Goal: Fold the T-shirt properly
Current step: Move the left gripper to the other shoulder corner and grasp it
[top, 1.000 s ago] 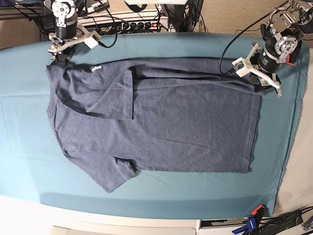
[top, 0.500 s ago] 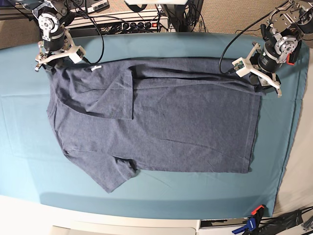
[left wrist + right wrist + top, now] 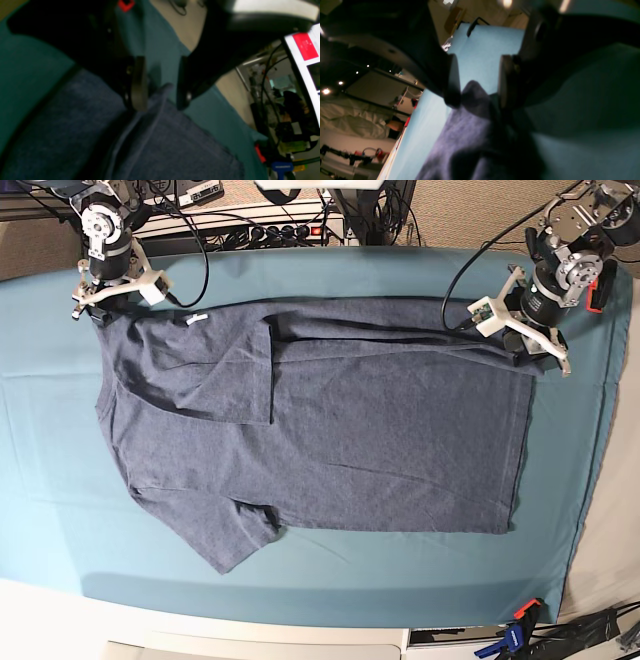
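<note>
Left wrist: your left gripper (image 3: 157, 82) stands parted around a corner of the heathered slate-blue cotton T-shirt (image 3: 160, 140).

Right wrist: your right gripper (image 3: 476, 80) likewise straddles a fabric peak, unclamped.

Base: the shirt lies lengthwise across the teal table cloth (image 3: 60, 480), collar toward the view's left.

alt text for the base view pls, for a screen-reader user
A slate-blue T-shirt lies flat on a teal table cloth, its upper sleeve folded inward. The right gripper sits at its top-left corner and the left gripper at its top-right corner.
</note>
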`<control>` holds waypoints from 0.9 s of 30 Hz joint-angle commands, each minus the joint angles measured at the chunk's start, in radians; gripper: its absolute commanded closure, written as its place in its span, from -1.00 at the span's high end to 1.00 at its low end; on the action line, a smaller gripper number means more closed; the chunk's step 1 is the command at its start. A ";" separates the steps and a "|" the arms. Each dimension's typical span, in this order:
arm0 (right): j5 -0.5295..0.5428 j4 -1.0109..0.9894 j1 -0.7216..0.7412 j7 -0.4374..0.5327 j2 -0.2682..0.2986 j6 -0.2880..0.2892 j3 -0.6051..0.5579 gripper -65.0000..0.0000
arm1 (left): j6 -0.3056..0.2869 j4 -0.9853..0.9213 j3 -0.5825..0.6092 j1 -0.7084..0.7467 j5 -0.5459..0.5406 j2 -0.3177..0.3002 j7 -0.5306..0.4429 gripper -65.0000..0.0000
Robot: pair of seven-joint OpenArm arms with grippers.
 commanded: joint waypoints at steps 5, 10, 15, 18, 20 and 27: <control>0.019 0.008 0.038 0.020 -0.003 -0.002 0.004 -0.20 | 0.015 0.013 -0.008 -0.007 0.012 -0.019 -0.003 -0.33; 0.029 0.008 0.062 0.022 -0.016 0.010 0.004 -0.61 | 0.015 0.013 -0.008 -0.007 0.013 -0.019 -0.003 -0.33; 0.029 0.008 0.061 0.014 -0.015 0.014 0.004 -1.00 | 0.014 0.013 -0.008 -0.007 0.019 -0.020 0.002 -0.33; 0.029 0.008 0.061 0.014 -0.015 0.014 0.004 -1.00 | -0.035 0.015 -0.008 -0.006 0.039 -0.020 0.036 -0.33; 0.029 0.008 0.061 0.014 -0.015 0.014 0.004 -1.00 | -0.063 0.016 -0.008 -0.006 0.056 -0.026 0.049 -0.33; 0.029 0.008 0.061 0.013 -0.015 0.014 0.004 -1.00 | -0.063 0.037 -0.008 -0.006 0.090 -0.081 0.078 0.03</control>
